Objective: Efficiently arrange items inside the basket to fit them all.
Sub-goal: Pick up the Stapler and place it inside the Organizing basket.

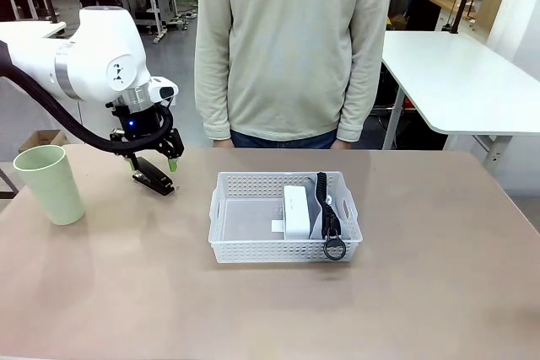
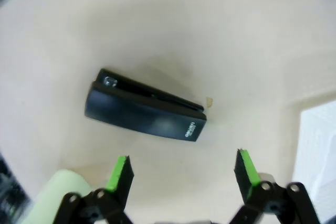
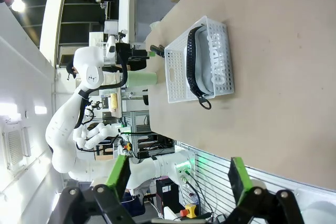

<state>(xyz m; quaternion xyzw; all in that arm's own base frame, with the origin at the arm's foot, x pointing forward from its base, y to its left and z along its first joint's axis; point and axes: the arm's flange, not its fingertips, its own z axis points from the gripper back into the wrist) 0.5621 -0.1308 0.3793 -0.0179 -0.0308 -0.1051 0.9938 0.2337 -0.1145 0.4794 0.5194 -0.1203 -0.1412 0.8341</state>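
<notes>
Centrally on the counter [image 1: 422,292] sits the basket [image 1: 253,252]. In its right half, the white boxy device [image 1: 296,211] lies beside the grey pouch [image 1: 344,206]. The stapler [image 1: 153,178] lies to the basket's left, with the left tool [image 1: 153,163] spread wide just above it. The green cup [image 1: 49,183] stands farther left. The right tool [image 3: 179,165] also gapes wide.

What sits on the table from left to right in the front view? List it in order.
Cup → stapler → basket, and inside it white device → pouch.
</notes>
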